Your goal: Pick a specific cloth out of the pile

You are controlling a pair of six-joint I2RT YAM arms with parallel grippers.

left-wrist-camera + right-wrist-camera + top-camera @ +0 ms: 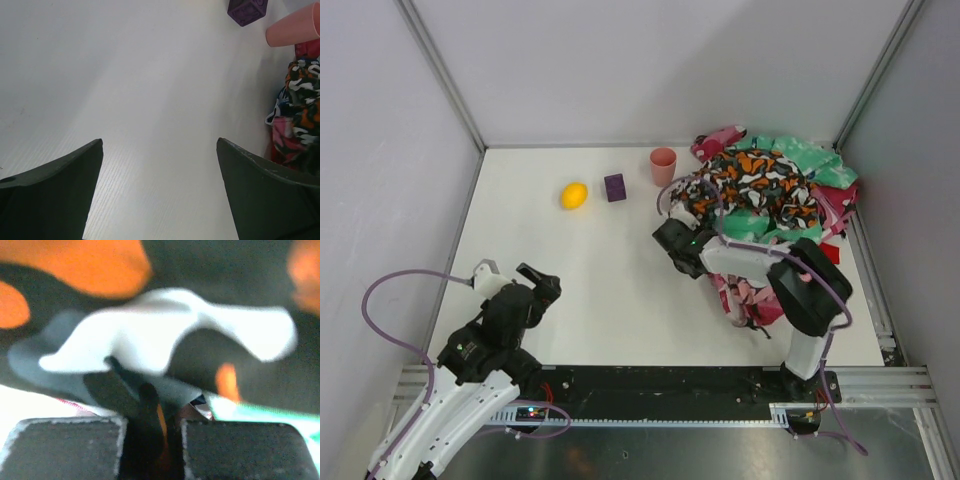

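Right tool: your right tool is closed down to a narrow slit, its two pads pinching a dark fold of the orange-black-white patterned cloth.
Right tool's place: it sits at the left edge of the pile, and the heap spreads away from it to the right and beyond.
Left tool: your left tool stands wide open, holding nothing, with bare counter between its fingers.
The red cloth: you can see only a small plain red patch at the pile's right edge. It lies well to the right of your right tool, past that arm's forearm, and touches neither tool.
Beside the right tool: the pink cup stands just beyond it. The purple block and the yellow fruit lie further to its left.
Hard to make out: the right wrist view is blurred and filled with fabric, so you cannot tell how many layers are pinched.
Cut off: most of the red cloth is hidden under the prints and behind the arm.
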